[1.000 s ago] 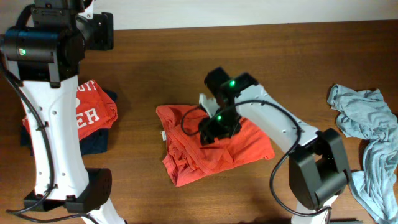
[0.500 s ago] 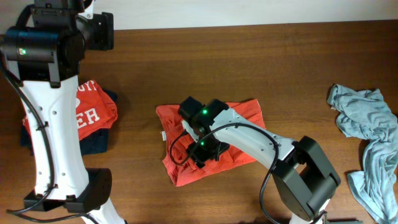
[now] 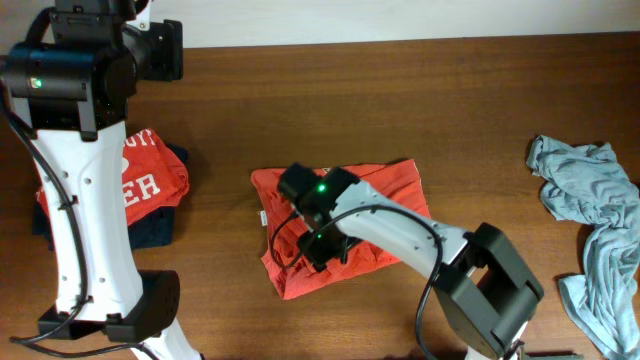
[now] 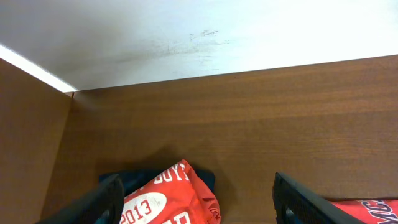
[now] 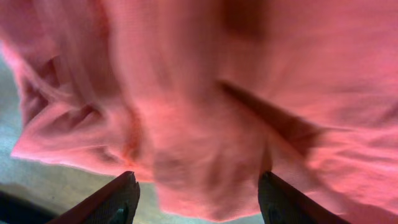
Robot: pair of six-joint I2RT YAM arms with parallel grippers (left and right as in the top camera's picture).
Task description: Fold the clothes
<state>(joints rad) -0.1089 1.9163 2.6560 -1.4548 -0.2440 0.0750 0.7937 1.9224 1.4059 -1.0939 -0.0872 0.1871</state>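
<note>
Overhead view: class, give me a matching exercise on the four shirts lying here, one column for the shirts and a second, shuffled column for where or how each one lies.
Shirts
1. pale grey-blue shirt
2. navy shirt
3. lettered orange-red shirt
4. orange-red shirt showing lettering only at its far edge

Place or state
A. beneath the right arm, middle of the table
B. crumpled at the right edge
C. folded, on top of another shirt
D. bottom of the left pile

Pairs: 1-B, 2-D, 3-C, 4-A
</note>
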